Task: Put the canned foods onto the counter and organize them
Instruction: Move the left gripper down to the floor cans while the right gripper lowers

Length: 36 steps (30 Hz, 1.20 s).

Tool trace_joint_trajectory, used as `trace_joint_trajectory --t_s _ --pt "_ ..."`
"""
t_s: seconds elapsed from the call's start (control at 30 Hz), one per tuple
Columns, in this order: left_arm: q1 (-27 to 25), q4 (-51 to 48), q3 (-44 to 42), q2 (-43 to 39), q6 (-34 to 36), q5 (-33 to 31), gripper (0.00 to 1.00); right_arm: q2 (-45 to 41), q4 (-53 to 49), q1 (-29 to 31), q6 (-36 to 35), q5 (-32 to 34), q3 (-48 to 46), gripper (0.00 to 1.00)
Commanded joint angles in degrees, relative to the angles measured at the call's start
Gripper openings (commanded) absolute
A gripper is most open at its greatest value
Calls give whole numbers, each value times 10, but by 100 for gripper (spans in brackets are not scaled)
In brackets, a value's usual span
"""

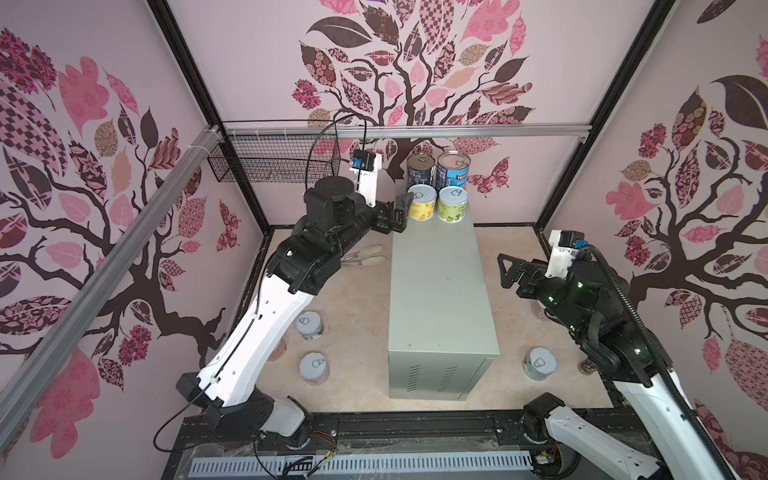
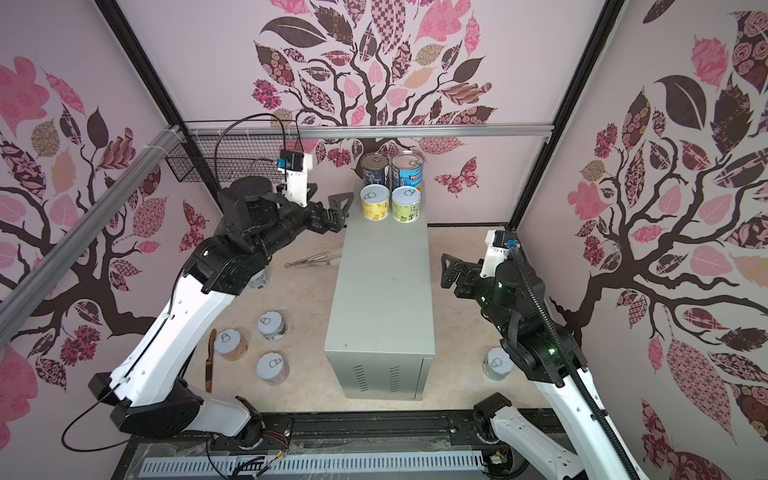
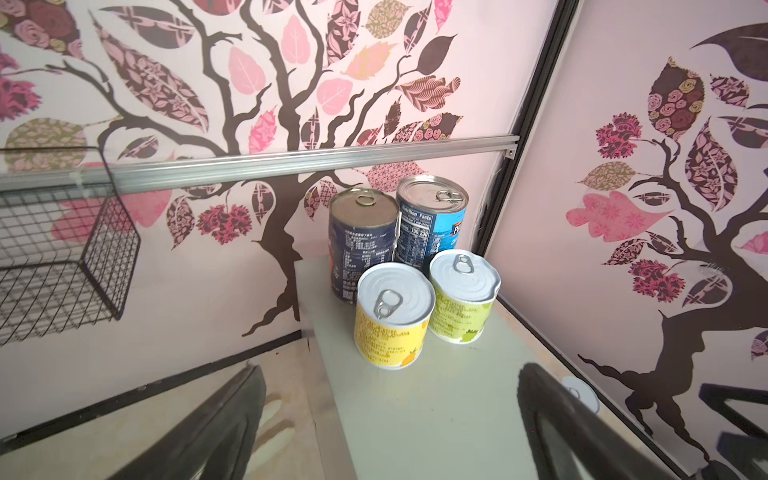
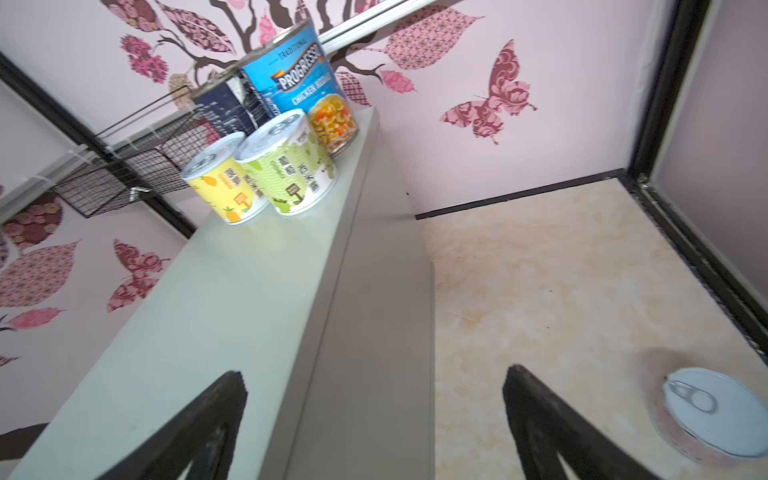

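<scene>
At the far end of the counter [image 1: 436,270], in both top views, four tins stand upright in a two-by-two block. The navy tin [image 1: 419,172] and blue tin [image 1: 453,170] are behind, with the yellow tin [image 1: 422,203] and green tin [image 1: 453,205] in front. The left gripper [image 1: 400,211] hangs at the counter's left edge, just beside the yellow tin, jaws wide and empty. The right gripper [image 1: 505,272] hovers off the counter's right side, about mid-length, jaws wide and empty. Four pale-lidded tins [image 2: 272,368] stand on the floor [image 2: 303,299] left of the counter, and more tins stand on its right. Tongs [image 2: 311,259] lie on the floor between the left arm and the counter.

Left wrist view: two dark fingers [image 3: 216,424] stand far apart with nothing between them. Beyond them is the block of four tins, the yellow tin nearest. The green tin's lid rim is dented. A wire basket [image 3: 83,257] hangs on the wall.

Right wrist view: the spread fingers [image 4: 199,424] straddle the counter's long edge and grip nothing. Another short tin [image 4: 706,415] sits on the floor beside them. The blue tin's label reads Progresso Chicken Noodle.
</scene>
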Motion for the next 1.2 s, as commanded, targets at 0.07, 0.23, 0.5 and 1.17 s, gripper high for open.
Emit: trace_joint_trajectory --t_s 0.07,0.23,0.5,1.17 --pt "-1 -61 -108 -81 -50 -54 98 -35 -34 3 50 98 -58 100" --pt "-1 -94 -227 -167 -94 -87 98 -43 -33 3 102 139 -126 100" --pt "0 -81 -450 -273 -194 -136 98 -35 -20 3 165 173 -236 100" --pt "46 -233 -559 -91 -570 -388 98 -5 120 3 153 83 -367 100"
